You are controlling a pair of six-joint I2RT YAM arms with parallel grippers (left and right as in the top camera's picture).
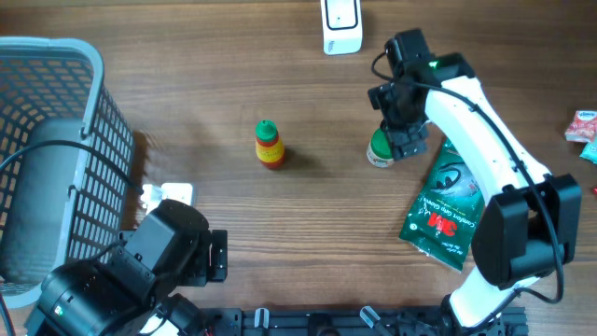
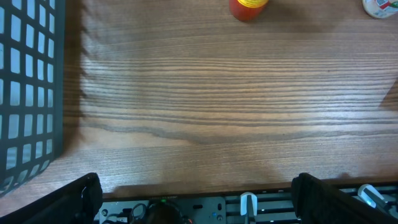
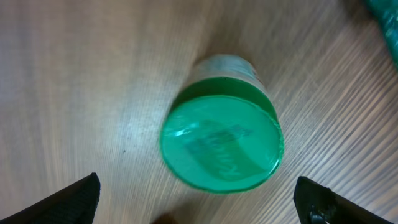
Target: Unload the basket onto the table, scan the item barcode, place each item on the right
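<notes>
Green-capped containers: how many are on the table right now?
2. A red-and-yellow bottle stands mid-table; a green-lidded jar stands right of it, under the open right gripper. The basket could hide others.

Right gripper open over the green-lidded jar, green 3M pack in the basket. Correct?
Not quite. The green 3M pack is not in the basket; it lies on the table beside the jar, partly under the right arm, as the overhead view shows. The rest holds: the right gripper is open over the green-lidded jar.
</notes>
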